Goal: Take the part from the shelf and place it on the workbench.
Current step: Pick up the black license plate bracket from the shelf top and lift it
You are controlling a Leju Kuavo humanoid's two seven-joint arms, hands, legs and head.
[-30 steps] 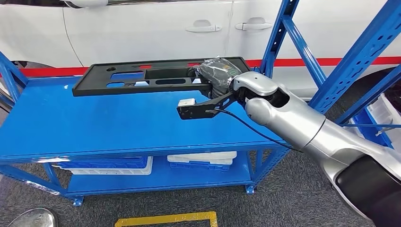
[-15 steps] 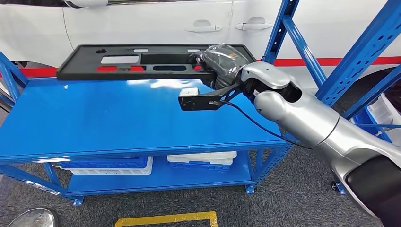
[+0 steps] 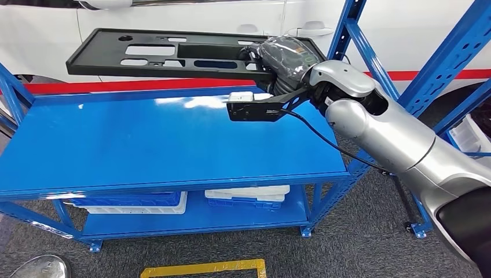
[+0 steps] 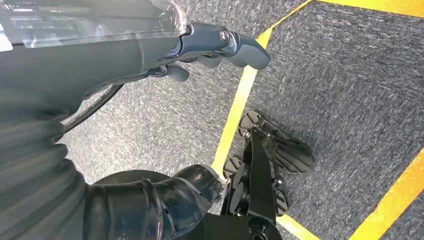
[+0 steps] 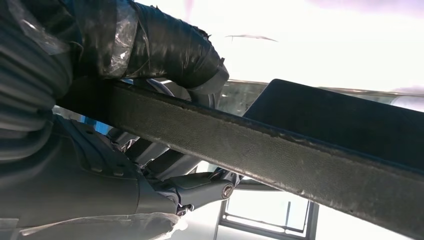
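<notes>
We note the right robot hand, wrapped in clear film, clamped on the right end of the long black part; in the right wrist view the thumb lies over one face of the part's edge and darker fingers curl under the other, so the grip is a pinch across the panel. The left robot hand hangs over the grey floor with its fingers open and nothing between them.

Change over the last second: the part has come up. A second ago it lay low, at the back of the blue shelf, with blue showing through its cut-outs. Half a second ago its left end had risen. Now it sits in the upper left and upper centre of the frame, clear of the shelf surface and roughly level, with the white car showing through its cut-outs. The arm has risen with it toward the upper right.

Our reading: the pick is done and the lift is under way. The carry to the worktop and the set-down are not yet done. The part is long and held at one end only, so we expect it may droop or swing at the free end.

Surface and room: glossy blue shelf top, white and blue trays on the lower tier at bottom centre, blue uprights at upper right, yellow floor tape at the bottom edge.
</notes>
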